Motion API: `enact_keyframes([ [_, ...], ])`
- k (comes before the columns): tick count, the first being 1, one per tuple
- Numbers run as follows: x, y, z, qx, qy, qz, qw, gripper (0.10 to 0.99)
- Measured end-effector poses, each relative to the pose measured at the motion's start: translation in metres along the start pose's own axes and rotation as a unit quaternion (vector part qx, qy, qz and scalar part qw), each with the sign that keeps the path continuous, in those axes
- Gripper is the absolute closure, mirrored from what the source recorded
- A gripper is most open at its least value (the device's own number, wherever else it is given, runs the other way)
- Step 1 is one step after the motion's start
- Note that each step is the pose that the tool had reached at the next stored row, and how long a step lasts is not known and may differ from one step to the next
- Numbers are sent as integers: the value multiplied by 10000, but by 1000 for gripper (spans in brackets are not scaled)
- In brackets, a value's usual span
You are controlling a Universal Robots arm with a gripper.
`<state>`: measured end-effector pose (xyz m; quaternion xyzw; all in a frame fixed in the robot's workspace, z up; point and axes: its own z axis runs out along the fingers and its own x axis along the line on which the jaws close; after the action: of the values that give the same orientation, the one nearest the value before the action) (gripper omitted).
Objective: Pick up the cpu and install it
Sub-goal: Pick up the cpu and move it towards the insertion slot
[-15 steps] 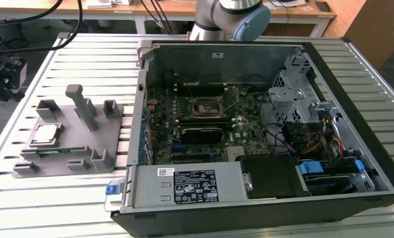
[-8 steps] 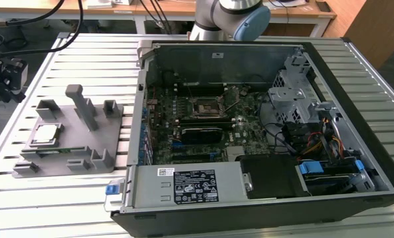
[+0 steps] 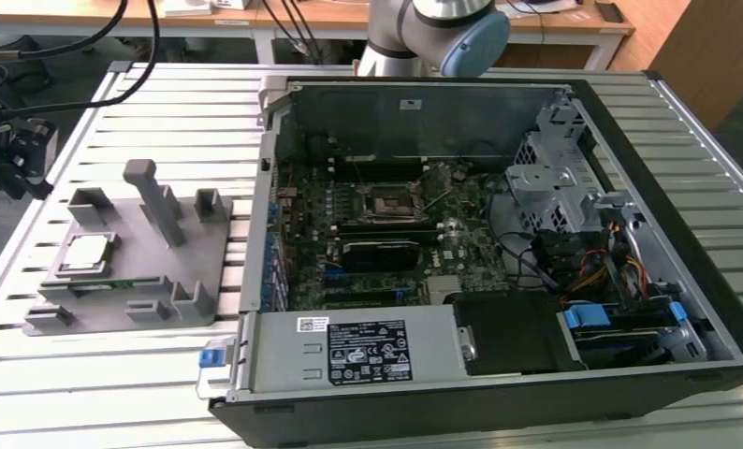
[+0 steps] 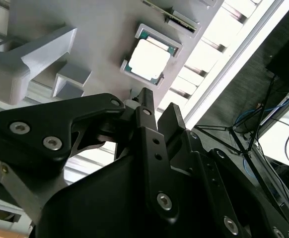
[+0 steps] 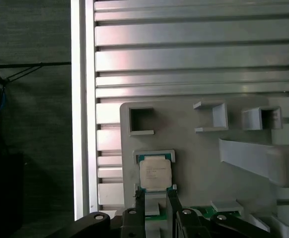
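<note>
My pincer [image 5: 155,197] stands open and empty, fingers apart, hovering just beside the cpu [image 5: 155,173]. The cpu lies flat, silver top up, in a square recess of the grey fixture [image 3: 159,281] on the slatted bench [image 3: 122,379], at the exterior view's left. The open computer case [image 3: 422,117] with its black-framed socket [image 3: 390,204] sits well apart from it.

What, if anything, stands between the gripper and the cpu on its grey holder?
Nothing visible does. In the first wrist view the gripper hangs close by the cpu, which lies uncovered in its pocket on the grey holder; the holder's raised blocks stand clear of that gap.
</note>
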<state>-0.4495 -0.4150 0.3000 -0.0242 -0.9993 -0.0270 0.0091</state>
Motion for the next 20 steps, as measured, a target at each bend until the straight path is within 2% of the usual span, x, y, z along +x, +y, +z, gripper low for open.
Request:
enact_keyframes([
  [5,-17,-8,87,4,14,-168,9999,776],
  [8,-83,-9,124,0,28,-175,9998,776],
  [13,-84,-13,183,-4,26,-179,9998,776],
  [16,-84,-17,207,-1,34,-321,9995,776],
  [17,-85,-20,217,0,42,-364,9993,765],
  [18,-85,-23,234,1,49,-390,9992,706],
  [19,-85,-24,254,3,53,-407,9992,706],
  [20,-86,-25,271,4,54,-409,9991,647],
])
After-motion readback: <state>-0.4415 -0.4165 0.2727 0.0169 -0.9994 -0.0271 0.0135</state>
